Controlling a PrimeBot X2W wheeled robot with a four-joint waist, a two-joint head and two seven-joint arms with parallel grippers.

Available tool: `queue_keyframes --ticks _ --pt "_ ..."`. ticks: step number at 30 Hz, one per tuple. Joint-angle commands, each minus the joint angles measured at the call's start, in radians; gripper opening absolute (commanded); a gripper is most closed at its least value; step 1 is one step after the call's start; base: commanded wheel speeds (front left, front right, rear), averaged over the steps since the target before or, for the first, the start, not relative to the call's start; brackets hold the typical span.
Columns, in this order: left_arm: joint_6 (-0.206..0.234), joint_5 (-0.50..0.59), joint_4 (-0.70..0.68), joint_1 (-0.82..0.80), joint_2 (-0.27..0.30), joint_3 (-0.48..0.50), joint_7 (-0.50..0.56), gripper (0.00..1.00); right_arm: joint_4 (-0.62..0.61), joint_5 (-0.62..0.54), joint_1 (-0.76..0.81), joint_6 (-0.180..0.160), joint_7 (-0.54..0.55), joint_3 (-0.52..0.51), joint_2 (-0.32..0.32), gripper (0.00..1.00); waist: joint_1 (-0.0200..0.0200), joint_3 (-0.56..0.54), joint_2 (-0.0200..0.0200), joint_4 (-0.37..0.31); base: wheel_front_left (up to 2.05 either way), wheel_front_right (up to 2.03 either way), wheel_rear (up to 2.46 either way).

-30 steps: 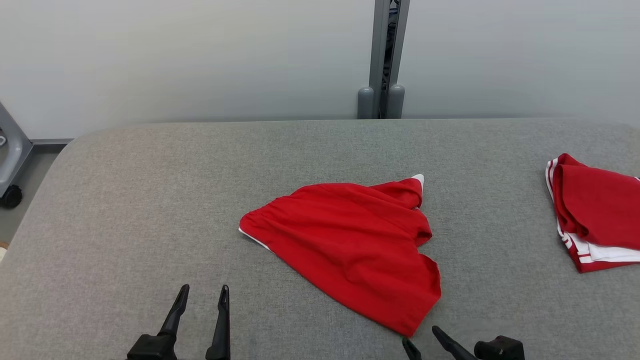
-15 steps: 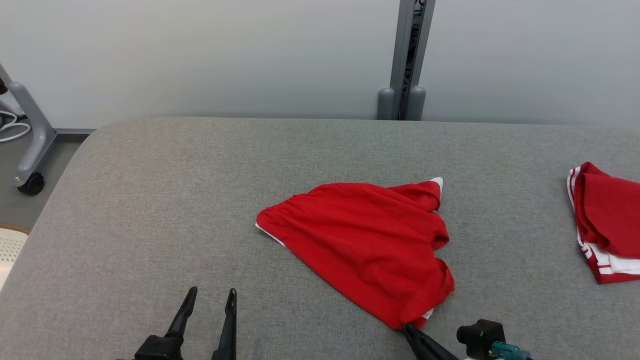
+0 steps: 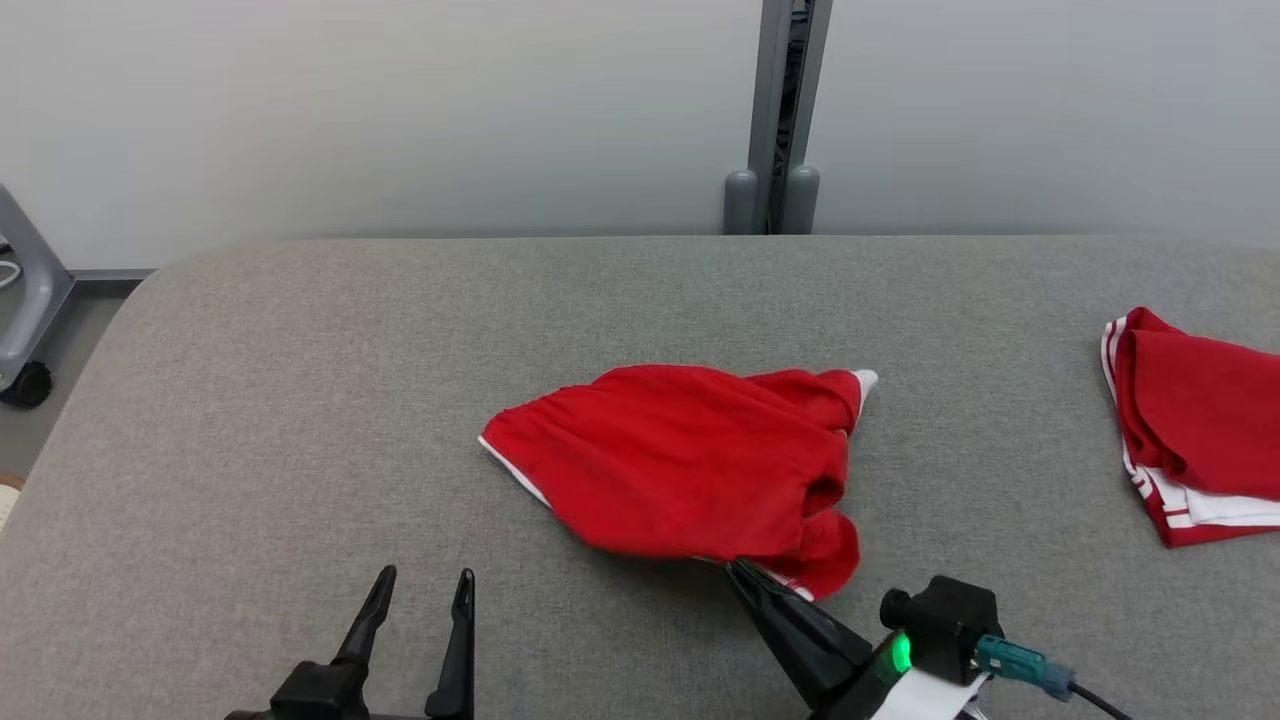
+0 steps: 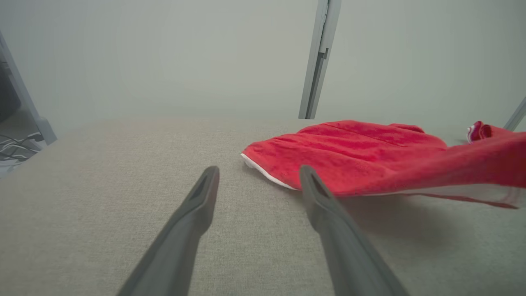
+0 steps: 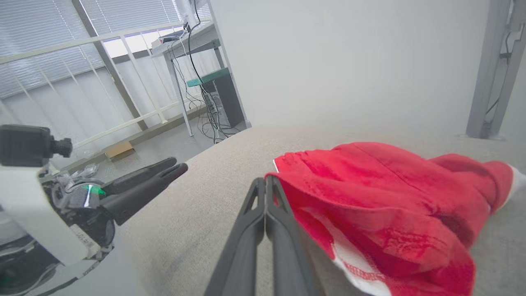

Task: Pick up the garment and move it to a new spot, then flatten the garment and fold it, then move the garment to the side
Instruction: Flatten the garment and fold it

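Head view: right gripper point(image 3: 735, 568) clenched, tips pinching the near hem of the crumpled red cloth garment with white trim point(image 3: 670, 455). That hem is raised off the flat grey fabric-covered table point(image 3: 300, 400); the rest of the garment lies just beyond the tips. On the other arm, left gripper point(image 3: 425, 576) is released, fingers spread, nothing between them, well left of the right gripper and apart from the garment. Bare table left of and beyond the left gripper, out to the rounded left and far edges. Far to the right of the right gripper: folded red cloth garment with white stripes point(image 3: 1190, 430), cut by the frame edge. Behind the far edge stands a grey metal upright post point(image 3: 775, 100). Count: two red garments, two grippers, one post.

Left wrist view: own fingers apart over bare table. Garment ahead and right of them, its white-trimmed edge passing behind the right-hand finger; its right part hangs lifted, shadow beneath.

Right wrist view: own fingers pressed together, garment edge caught at the tips, bulk draped to their right. To their left, left gripper, bare table between.
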Motion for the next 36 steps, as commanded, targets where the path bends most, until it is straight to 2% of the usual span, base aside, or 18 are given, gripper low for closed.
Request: queue_keyframes --ticks 1,8,11,15,21,28,36 --pt "0.003 -0.004 -0.001 -0.013 0.003 0.003 -0.004 1.00 -0.032 -0.011 -0.007 0.000 -0.001 -0.006 -0.008 0.00 0.0000 -0.002 0.0000 -0.008 0.00 0.00 0.00" --pt "0.004 -0.003 0.002 -0.017 0.003 0.002 -0.004 1.00 -0.259 -0.056 -0.023 0.000 -0.001 -0.065 -0.023 0.00 0.0000 -0.013 0.0000 -0.032 0.00 0.00 0.00" --pt "0.009 -0.004 -0.002 -0.020 0.003 -0.002 -0.004 1.00 -0.274 -0.069 -0.009 0.000 -0.001 -0.129 -0.028 0.00 0.0000 -0.017 0.0000 -0.036 0.00 0.00 0.00" --pt "0.008 -0.005 0.002 -0.026 0.003 -0.010 -0.004 1.00 -0.154 -0.099 -0.005 0.000 -0.001 -0.221 -0.041 0.00 0.0000 -0.018 0.0000 -0.034 0.00 0.00 0.00" --pt "0.008 -0.008 0.001 -0.029 0.003 -0.029 -0.004 1.00 0.118 -0.091 -0.072 0.000 -0.001 -0.307 -0.054 0.00 0.0000 -0.010 0.0000 -0.014 0.00 0.00 0.00" --pt "0.003 -0.002 0.005 -0.050 0.003 -0.049 -0.004 1.00 0.359 -0.075 -0.197 0.000 -0.001 -0.314 -0.079 0.00 0.0000 0.017 0.0000 0.019 0.00 0.00 0.00" --pt "-0.007 0.012 0.014 -0.083 0.003 -0.071 -0.004 1.00 0.537 -0.103 -0.322 0.000 -0.001 -0.300 -0.103 0.00 0.0000 0.062 0.0000 0.061 0.00 0.00 0.00"
